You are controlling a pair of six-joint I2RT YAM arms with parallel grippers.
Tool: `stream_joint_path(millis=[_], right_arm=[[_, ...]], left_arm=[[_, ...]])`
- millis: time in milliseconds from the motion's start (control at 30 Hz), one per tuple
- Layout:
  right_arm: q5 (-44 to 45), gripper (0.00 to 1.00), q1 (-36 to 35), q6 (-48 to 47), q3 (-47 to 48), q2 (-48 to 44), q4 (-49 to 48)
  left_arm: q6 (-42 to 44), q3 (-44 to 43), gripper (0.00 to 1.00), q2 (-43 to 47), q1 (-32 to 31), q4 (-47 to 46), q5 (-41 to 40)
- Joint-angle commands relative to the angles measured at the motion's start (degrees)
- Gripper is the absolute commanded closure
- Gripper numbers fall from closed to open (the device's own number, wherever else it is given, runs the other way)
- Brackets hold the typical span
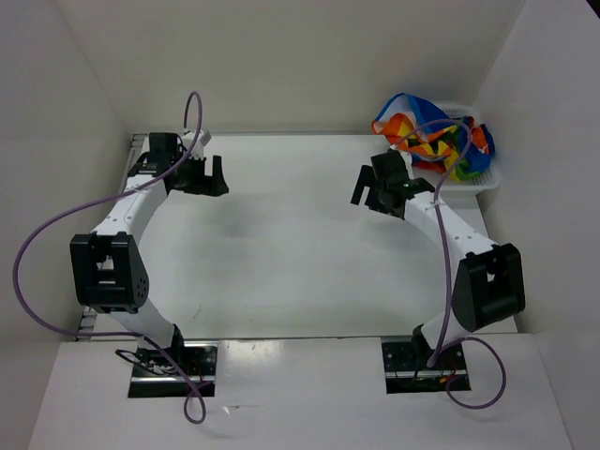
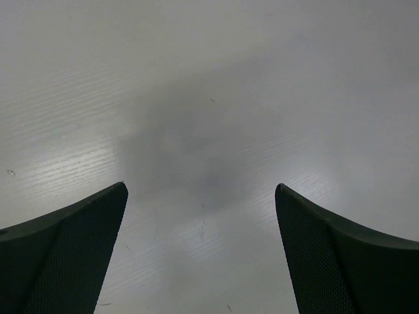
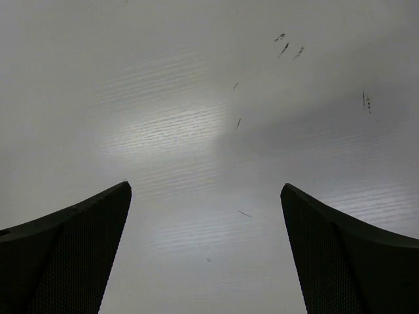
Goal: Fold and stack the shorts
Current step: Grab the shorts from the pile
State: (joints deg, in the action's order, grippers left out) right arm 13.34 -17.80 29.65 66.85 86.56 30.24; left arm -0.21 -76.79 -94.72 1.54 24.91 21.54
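Note:
The rainbow-striped shorts (image 1: 431, 131) lie bunched in a white mesh basket (image 1: 489, 180) at the table's far right corner. My left gripper (image 1: 208, 178) is open and empty over the far left of the table; its wrist view shows only bare table between its fingers (image 2: 72, 248). My right gripper (image 1: 372, 190) is open and empty, a short way left of and nearer than the basket; its wrist view shows only bare table between its fingers (image 3: 353, 261). The shorts show in neither wrist view.
White walls enclose the table (image 1: 300, 244) at the back and both sides. Purple cables (image 1: 37, 253) loop from both arms. The arm bases (image 1: 169, 361) sit at the near edge.

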Motion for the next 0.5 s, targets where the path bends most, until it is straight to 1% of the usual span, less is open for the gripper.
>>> stream_joint_path(millis=[0,33,100,133,167,233,300,333,400,433,467], right_arm=[[2.82,0.0,0.58,-0.83,2.14,0.36,1.31],[5.7,0.0,0.58,-0.82,2.14,-0.51,0.7],[8.53,0.0,0.58,0.06,-0.04,-2.7,0.09],[11.76,0.0,0.58,0.06,-0.57,-3.59,-0.61],[13.62,0.0,0.58,2.23,-1.89,-5.68,-1.32],[16.09,0.0,0.58,3.05,-3.38,-8.15,-3.16],[16.1,0.0,0.58,1.12,-5.66,-10.88,-4.92],[16.1,0.0,0.58,0.07,-6.98,-13.5,-7.36],[13.91,0.0,1.1,-3.26,-7.0,-15.36,-9.75],[11.29,0.0,2.23,-3.8,-7.0,-15.37,-10.37],[9.35,0.0,3.2,-3.81,-5.08,-15.37,-10.38]], left_arm=[[0.21,0.94,0.0,1.73,0.39,-1.97,2.54],[0.21,1.47,0.0,1.73,0.39,-1.97,2.54],[0.21,2.08,0.0,2.43,0.39,-1.97,2.54],[0.21,2.09,0.0,2.43,0.39,-1.97,2.54],[0.21,2.09,0.0,2.43,0.39,-1.97,2.54],[0.21,2.09,0.0,3.05,0.39,-1.97,2.01],[0.21,2.09,0.0,3.57,0.39,-1.97,1.4],[0.21,2.61,0.0,3.57,0.39,-1.97,0.79],[0.21,2.61,0.0,4.1,0.39,-1.97,0.18],[0.21,2.61,0.0,4.1,0.39,-1.97,0.17],[0.21,2.61,0.0,4.1,0.39,-1.36,0.17]])
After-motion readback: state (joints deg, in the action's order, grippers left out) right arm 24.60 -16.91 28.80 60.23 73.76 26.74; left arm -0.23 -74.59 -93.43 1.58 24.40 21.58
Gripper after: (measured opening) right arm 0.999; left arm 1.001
